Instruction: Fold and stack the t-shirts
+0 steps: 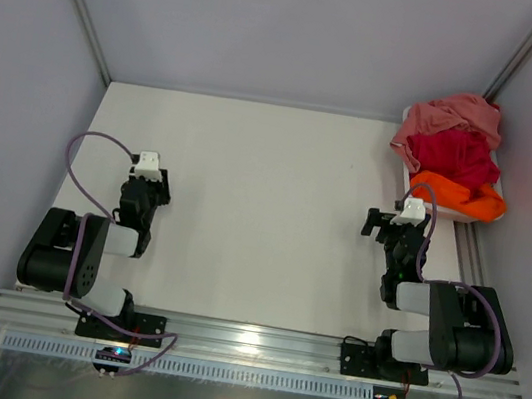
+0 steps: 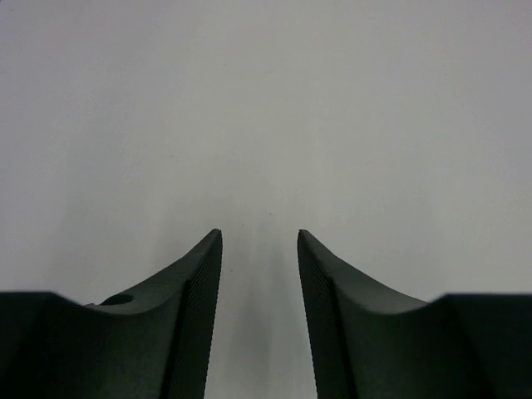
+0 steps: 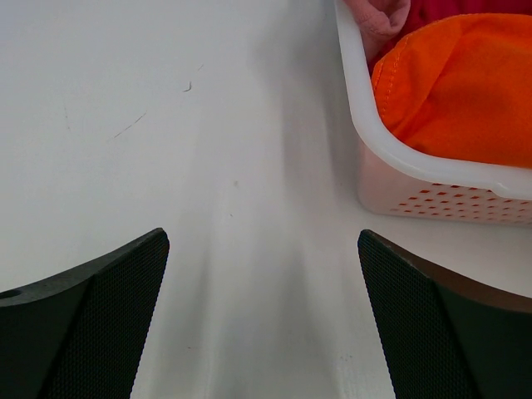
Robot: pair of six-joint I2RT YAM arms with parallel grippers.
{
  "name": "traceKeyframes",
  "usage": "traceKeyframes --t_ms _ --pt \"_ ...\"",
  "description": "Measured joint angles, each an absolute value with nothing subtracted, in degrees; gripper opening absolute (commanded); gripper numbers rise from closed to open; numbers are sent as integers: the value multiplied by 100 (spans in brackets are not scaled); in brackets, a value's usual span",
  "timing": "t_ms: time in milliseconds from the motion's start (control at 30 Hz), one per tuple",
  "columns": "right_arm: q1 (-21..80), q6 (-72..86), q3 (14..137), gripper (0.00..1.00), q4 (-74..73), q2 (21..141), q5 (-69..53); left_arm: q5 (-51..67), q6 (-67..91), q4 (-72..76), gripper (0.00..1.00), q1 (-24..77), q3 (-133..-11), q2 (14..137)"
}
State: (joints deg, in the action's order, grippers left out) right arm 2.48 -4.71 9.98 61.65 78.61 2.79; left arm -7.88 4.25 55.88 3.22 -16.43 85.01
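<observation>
The t-shirts lie heaped in a white tub (image 1: 410, 189) at the back right: a salmon-pink one (image 1: 453, 116) on top at the far end, a crimson one (image 1: 455, 154) in the middle and an orange one (image 1: 464, 196) nearest. In the right wrist view, the orange shirt (image 3: 465, 91) fills the tub (image 3: 366, 125), with pink cloth (image 3: 378, 17) at its far rim. My right gripper (image 1: 392, 223) (image 3: 262, 237) is wide open over bare table, just left of the tub. On the left side, my left gripper (image 1: 148, 178) (image 2: 259, 237) hovers over bare table, its jaws apart by a narrow gap with nothing between them.
The white table (image 1: 264, 209) is enclosed by pale walls on the left, back and right. A metal rail (image 1: 254, 339) runs along the near edge under the arm bases. The tub stands against the right wall.
</observation>
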Motion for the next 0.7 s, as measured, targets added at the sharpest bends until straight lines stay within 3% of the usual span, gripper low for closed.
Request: traceKeyframes --t_ms 33,133,233,367,400,500,567,600,633,700 --pt "248 -471 998 99 6165 7861 279 -786 410 5586 72 325 -1643 8501" --pt "248 -475 998 100 6165 7861 279 -794 408 5594 99 325 -1643 8501" --pt "248 -478 998 99 6165 7861 279 -790 423 5592 99 325 -1643 8501" --pt "248 -499 998 76 6163 7861 279 -790 423 5592 99 325 -1643 8501" --pt "250 -506 998 53 6165 7861 279 -790 423 5592 99 325 -1643 8501" --pt "248 -526 998 25 6163 7861 285 -790 425 5592 99 325 -1643 8501" --pt "248 -513 998 27 6160 7861 281 -792 423 5592 99 325 -1643 8501" --pt "248 -508 998 40 6163 7861 283 -792 423 5592 99 325 -1643 8501" --pt "248 -489 998 66 6163 7861 283 -792 425 5592 99 325 -1643 8501" --pt "248 -508 998 75 6163 7861 274 -792 423 5592 99 325 -1643 8501"
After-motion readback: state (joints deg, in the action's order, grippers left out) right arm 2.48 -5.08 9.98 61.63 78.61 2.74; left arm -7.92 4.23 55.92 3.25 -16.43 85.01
